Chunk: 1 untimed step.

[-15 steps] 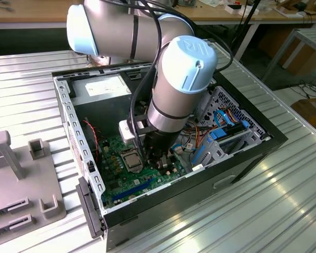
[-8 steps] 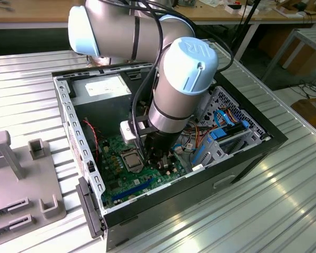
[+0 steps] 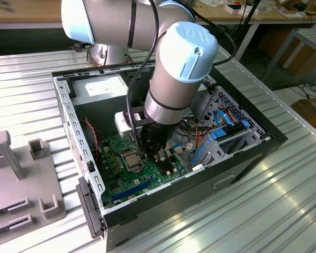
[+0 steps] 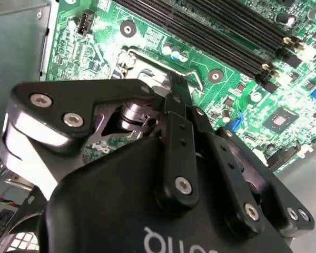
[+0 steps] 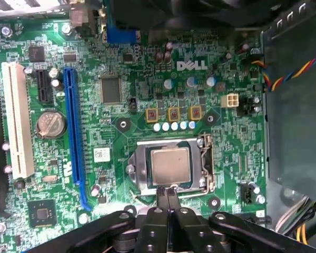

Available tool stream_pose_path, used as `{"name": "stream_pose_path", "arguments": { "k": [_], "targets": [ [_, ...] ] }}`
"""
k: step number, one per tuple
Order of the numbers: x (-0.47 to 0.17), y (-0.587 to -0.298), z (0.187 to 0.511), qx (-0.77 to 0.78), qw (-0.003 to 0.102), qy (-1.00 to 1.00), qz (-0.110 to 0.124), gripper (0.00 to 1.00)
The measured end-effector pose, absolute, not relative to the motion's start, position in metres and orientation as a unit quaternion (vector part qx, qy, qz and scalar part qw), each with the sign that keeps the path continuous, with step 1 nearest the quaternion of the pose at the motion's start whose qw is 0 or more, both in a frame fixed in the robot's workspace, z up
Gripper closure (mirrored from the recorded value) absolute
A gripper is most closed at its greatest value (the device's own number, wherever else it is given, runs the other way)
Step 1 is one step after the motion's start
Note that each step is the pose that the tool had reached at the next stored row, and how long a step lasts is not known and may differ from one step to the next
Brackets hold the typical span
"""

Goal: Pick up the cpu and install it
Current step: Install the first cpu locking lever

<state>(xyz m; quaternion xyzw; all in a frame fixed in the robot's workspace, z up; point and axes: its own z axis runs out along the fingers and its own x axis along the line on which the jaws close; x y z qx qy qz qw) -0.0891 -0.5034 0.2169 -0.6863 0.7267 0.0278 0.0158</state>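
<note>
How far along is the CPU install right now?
Done: the cpu already lies flat in the socket on the motherboard, seen in the first wrist view. In hand: nothing; the gripper is shut, its tips at the chip's near edge. Left: whether the socket frame is latched cannot be told.

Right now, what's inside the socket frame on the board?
The cpu sits flat in the socket on the green board, silver top showing. The shut gripper covers its near edge. What lies under the chip is hidden.
</note>
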Motion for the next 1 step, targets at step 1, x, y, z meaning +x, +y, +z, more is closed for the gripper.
{"name": "stream_pose_path", "arguments": {
  "k": [1],
  "targets": [
    [-0.0913,-0.5029,0.2168,-0.688,0.016,0.725,0.028,0.89]
  ]
}}
